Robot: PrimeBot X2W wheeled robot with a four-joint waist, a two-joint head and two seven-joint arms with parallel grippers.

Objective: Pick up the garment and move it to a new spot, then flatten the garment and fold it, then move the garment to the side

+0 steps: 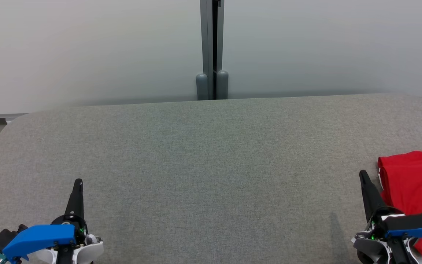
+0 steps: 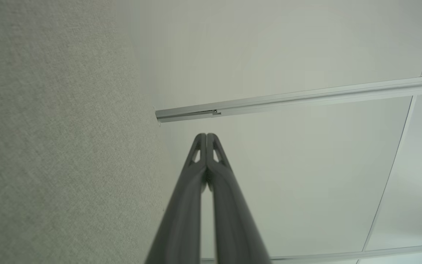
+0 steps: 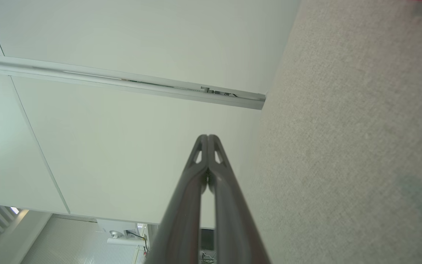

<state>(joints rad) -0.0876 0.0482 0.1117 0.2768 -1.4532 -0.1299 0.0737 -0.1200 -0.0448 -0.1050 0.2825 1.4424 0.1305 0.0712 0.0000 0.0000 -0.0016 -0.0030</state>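
Now: head cam looks down on grey fabric-covered table top (image 1: pixel 211 165) w/ rounded corners.

L side: left gripper (image 1: pixel 78 182) low at near-left, fingers pointing away from robot, tips together. Clenched, empty. Blue cover (image 1: pixel 39 236) on its wrist.

R side: right gripper (image 1: pixel 362 174) low at near-right, same pose, tips together. Clenched, empty.

Task item: red garment (image 1: pixel 412 179) lies on table top at far right of head view, cut off by frame edge. Folded into a compact stack w/ fairly straight edges, not spread flat. Sits just beside right gripper, on its outer side. Lower part hidden behind that wrist's black-and-blue housing (image 1: pixel 412 223); a bit of red shows again below it. Can't tell if finger touches cloth edge. Left gripper well apart from garment, nearly whole table width between.

Background: pale wall panels (image 1: pixel 86 47) behind table, grey vertical post (image 1: pixel 208 47) at centre w/ dark gap down its middle.

L wrist cam: left gripper (image 2: pixel 206 136) fingers pressed tog. at tips, narrow slit lower down. Grey fabric on view's left, pale panels + aluminium rail (image 2: pixel 299 97) beyond.

R wrist cam: right gripper (image 3: pixel 207 137) same, tips pressed tog. Grey fabric on view's right, rail crossing panels on left. Some kit at bottom left, too small to tell.
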